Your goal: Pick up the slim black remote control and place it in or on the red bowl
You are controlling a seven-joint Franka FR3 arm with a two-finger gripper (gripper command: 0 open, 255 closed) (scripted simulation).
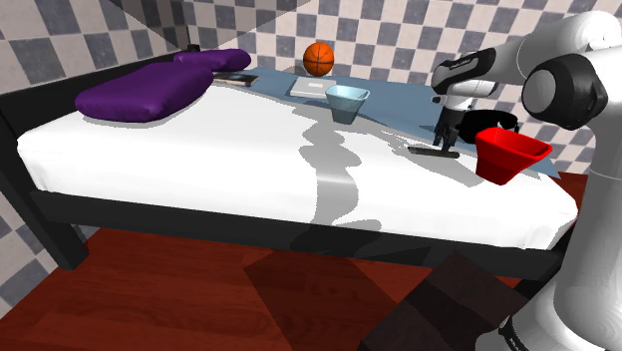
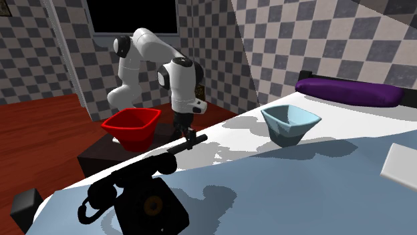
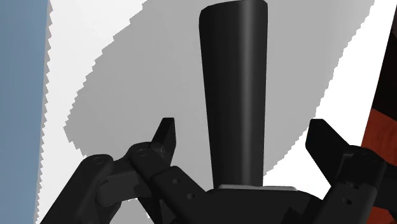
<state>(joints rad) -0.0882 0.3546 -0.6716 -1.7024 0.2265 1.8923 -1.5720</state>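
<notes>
The slim black remote (image 1: 432,151) lies flat on the white bed sheet, close to the red bowl (image 1: 509,156) at the bed's edge on the shoulder view's right. My gripper (image 1: 446,137) points straight down over the remote's end nearest the bowl. In the wrist view the remote (image 3: 234,95) runs lengthwise between my gripper's (image 3: 243,133) fingers, which stand apart on either side without touching it. The wooden floor shows just beyond one finger. From the second exterior view, the gripper (image 2: 184,131) hovers over the remote (image 2: 190,141), with the red bowl (image 2: 132,127) beside it.
A pale blue bowl (image 1: 347,102) stands mid-bed, an orange basketball (image 1: 318,57) and a white book (image 1: 310,87) farther back. Purple pillows (image 1: 159,88) lie at the far left. A black telephone (image 2: 137,197) sits on the blue blanket (image 2: 301,193) near the remote.
</notes>
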